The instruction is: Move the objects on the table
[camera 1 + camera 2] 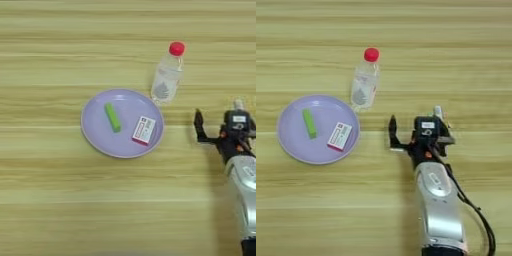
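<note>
1. Counter: bottle stands upright just beside a lilac plate; green bar and a small white matchbox lie on the plate.
2. Gripper: right of the plate, fingers apart, a pale pen-like tip just behind; whether it is gripped is unclear.
3. Advice: any approach to the bottle should stay low and level, below the cap.
4. Right eye view alone shows the whole forearm.
</note>
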`<state>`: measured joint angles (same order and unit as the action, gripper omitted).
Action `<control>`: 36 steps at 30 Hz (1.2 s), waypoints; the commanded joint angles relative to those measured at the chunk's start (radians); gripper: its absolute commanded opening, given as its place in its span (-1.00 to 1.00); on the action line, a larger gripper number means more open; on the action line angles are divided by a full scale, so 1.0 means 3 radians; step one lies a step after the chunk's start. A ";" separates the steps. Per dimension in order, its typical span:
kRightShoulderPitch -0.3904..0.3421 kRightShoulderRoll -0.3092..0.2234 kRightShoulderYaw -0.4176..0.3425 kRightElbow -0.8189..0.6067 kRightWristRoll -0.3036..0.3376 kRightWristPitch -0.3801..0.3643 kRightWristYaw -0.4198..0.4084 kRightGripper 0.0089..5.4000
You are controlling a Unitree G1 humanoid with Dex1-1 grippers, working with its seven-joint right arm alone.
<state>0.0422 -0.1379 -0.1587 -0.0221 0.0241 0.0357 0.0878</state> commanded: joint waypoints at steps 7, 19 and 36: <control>-0.0182 0.0001 0.0200 -0.0396 0.0004 -0.0020 0.0071 0.99; -0.0596 0.0025 0.0329 -0.0185 0.0052 0.0080 0.0183 0.99; -0.1190 -0.0004 0.0303 0.0236 0.0168 0.0239 0.0380 0.99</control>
<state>-0.2238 -0.1229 -0.0530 0.0735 0.0614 0.1225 0.2047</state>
